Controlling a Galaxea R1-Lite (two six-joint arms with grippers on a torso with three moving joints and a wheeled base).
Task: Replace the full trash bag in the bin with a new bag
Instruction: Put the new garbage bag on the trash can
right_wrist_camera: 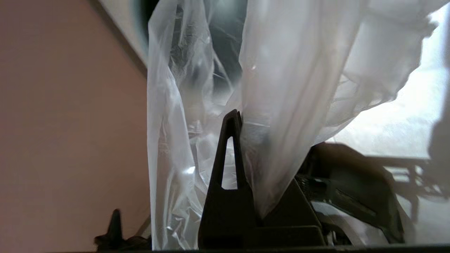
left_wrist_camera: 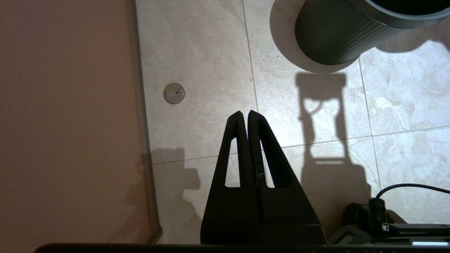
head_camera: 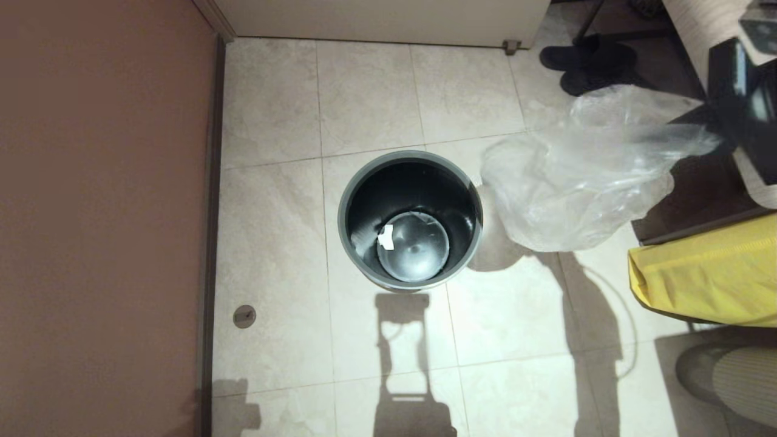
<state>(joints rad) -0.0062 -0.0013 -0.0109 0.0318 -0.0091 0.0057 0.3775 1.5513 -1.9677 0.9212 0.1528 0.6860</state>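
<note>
The bin [head_camera: 410,159] stands upright on the tiled floor in the middle of the head view. Its glossy black inside holds no liner, only a small white scrap [head_camera: 385,237] on the bottom. The new bag [head_camera: 576,182] hangs puffed out in the air to the right of the bin, its lower edge beside the rim. My right gripper [right_wrist_camera: 242,116] is shut on the new bag [right_wrist_camera: 281,88], and the film drapes over one finger. Low and left of the bin [left_wrist_camera: 334,35], my left gripper [left_wrist_camera: 245,114] is shut on nothing.
A brown wall [head_camera: 103,212] runs along the left, with a round floor stop [head_camera: 244,316] near it. A yellow sheet [head_camera: 710,273] lies at the right edge. Black shoes [head_camera: 586,60] sit at the back right. A ribbed round object [head_camera: 740,376] is at the lower right.
</note>
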